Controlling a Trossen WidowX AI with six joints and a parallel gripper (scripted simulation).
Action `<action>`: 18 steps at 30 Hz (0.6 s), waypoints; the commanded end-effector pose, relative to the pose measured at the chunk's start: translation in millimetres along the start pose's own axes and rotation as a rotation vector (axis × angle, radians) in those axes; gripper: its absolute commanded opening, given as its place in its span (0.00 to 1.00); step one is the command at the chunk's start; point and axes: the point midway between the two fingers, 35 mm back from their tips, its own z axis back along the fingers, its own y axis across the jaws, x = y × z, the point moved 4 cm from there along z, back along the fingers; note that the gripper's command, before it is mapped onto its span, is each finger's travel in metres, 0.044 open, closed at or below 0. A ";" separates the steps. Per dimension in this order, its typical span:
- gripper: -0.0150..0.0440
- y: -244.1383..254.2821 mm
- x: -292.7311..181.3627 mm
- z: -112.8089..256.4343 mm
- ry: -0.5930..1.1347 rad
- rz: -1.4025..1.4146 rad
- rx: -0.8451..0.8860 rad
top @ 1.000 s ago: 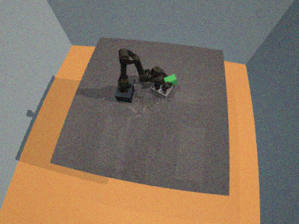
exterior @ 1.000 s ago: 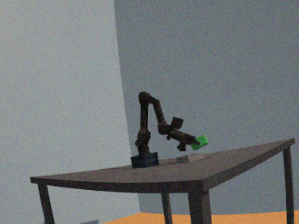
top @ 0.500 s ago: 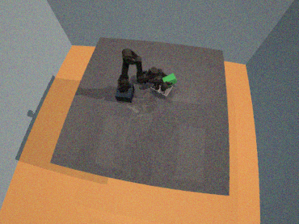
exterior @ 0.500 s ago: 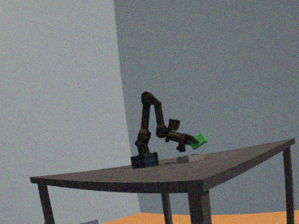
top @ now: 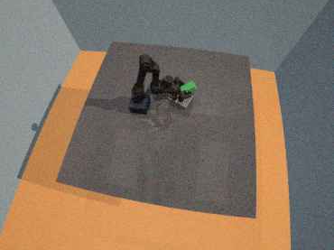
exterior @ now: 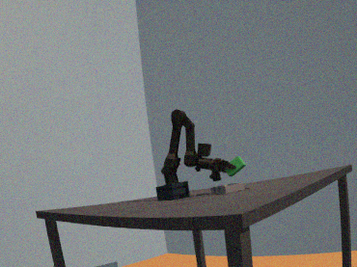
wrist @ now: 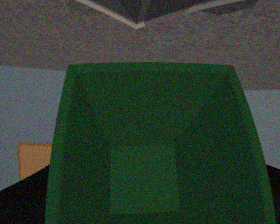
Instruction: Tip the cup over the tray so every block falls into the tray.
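Exterior view: the arm (top: pixel 147 66) (exterior: pixel 178 118) arches over, its pincer (top: pixel 182 91) (exterior: pixel 233 167) clamped on the tilted green cup (top: pixel 189 87) (exterior: pixel 236 166) (wrist: pixel 150 110).

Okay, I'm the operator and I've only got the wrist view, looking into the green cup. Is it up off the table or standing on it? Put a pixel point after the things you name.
Observer: Off it. The exterior view shows the cup (top: pixel 189 87) (exterior: pixel 236 166) (wrist: pixel 145 110) tilted in the air above the table (top: pixel 158 163) (exterior: pixel 193 213) (wrist: pixel 30 40).

Operator: I see just a corner of the tray. Where's the arm's base from it?

Observer: In the top view, the base (top: pixel 141 108) (exterior: pixel 166 194) stands left of the tray (top: pixel 186 103) (exterior: pixel 235 189) (wrist: pixel 137 25).
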 end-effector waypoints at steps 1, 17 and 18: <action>0.25 0.3 -0.2 0.8 0.007 -0.004 0.004; 0.25 0.0 0.4 0.3 0.000 0.000 0.000; 0.25 0.0 0.4 0.3 0.000 0.000 0.000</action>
